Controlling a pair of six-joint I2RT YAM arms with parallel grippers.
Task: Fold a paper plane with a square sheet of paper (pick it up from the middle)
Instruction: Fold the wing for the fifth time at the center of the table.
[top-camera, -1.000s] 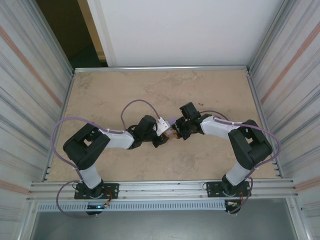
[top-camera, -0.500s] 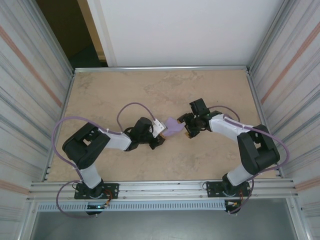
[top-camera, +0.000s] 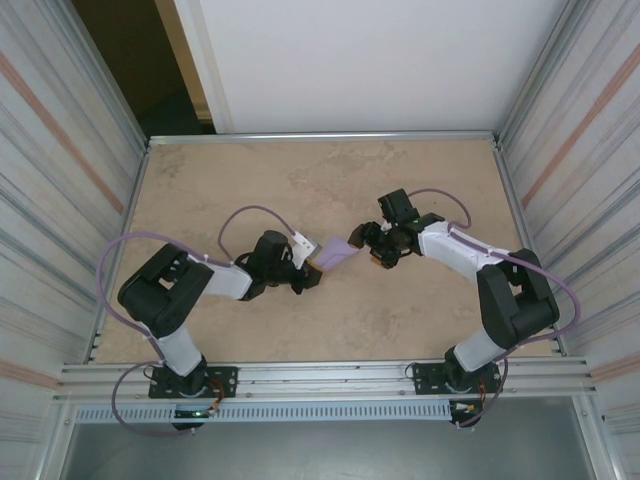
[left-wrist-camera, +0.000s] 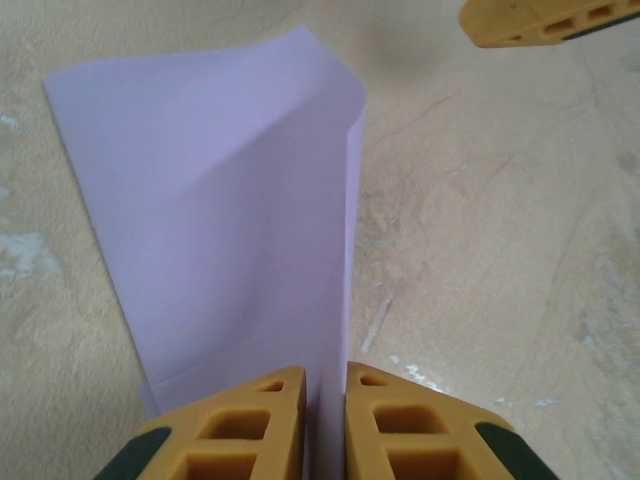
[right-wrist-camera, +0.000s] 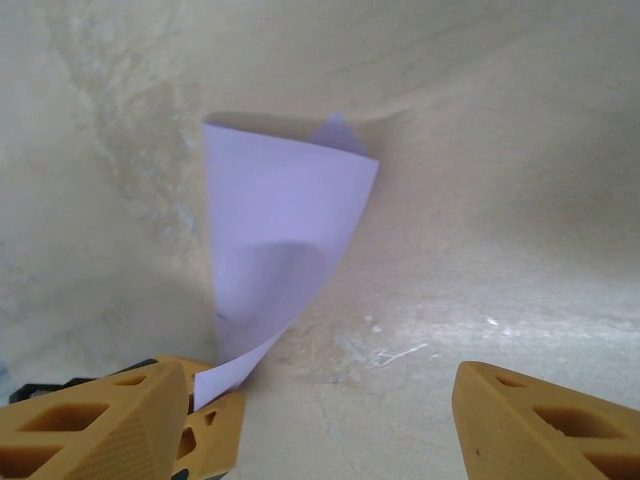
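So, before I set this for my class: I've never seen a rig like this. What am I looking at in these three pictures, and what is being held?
These are two robot arms bolted at the near edge of a table. The overhead picture looks down from above and behind them. The other two come from a small camera on each wrist, so you see the yellow fingers up close. The left end effector is pinched shut on the end of a folded lavender sheet of paper. The right end effector faces the sheet with its fingers wide open, holding nothing.
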